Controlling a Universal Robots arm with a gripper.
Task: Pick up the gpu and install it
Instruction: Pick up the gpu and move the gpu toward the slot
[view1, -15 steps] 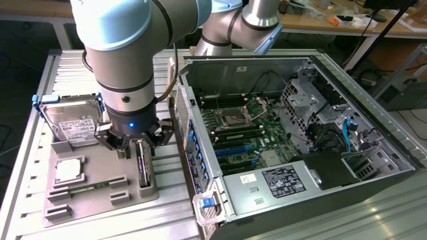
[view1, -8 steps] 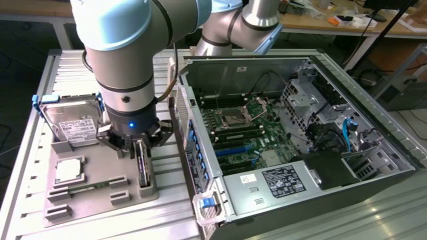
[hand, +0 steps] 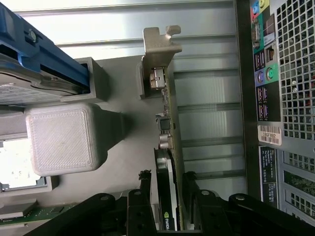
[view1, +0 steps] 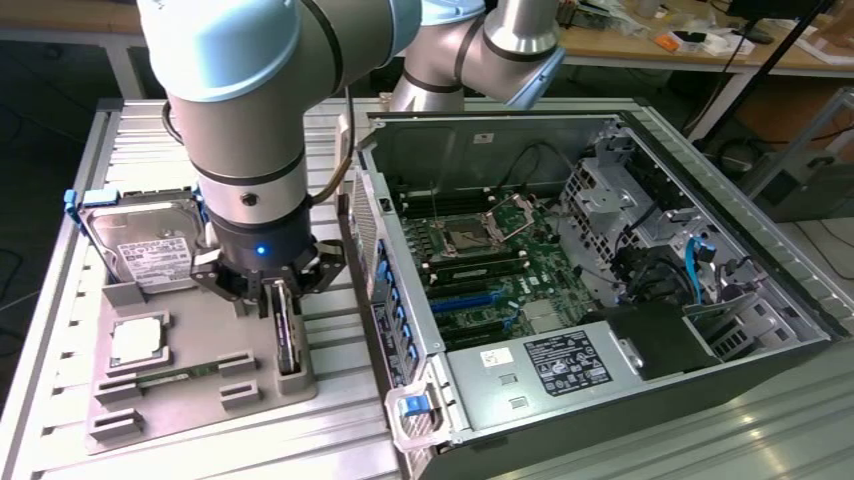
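One arm (view1: 240, 120) points straight down, claw (view1: 280, 290) open around the edgewise gpu (view1: 286, 345) in its holder (view1: 200, 335).

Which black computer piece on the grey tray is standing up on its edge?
The thin black graphics card, between the pincer's open fingers. The silver boxy hard drive stands on edge too; the square silver chip rests face-up.

Centre left of the exterior view: black gripper (view1: 278, 298), a blue light glowing above it. The gpu (view1: 286, 345) is black, its bracket silver, its board edge green. Hard drive (view1: 140, 245) silver, white-labelled, blue-framed. Fixture tray (view1: 200, 400) plain grey. Motherboard (view1: 487, 265) green with blue slots; case rear panel (hand: 295, 73) grey, square-meshed.
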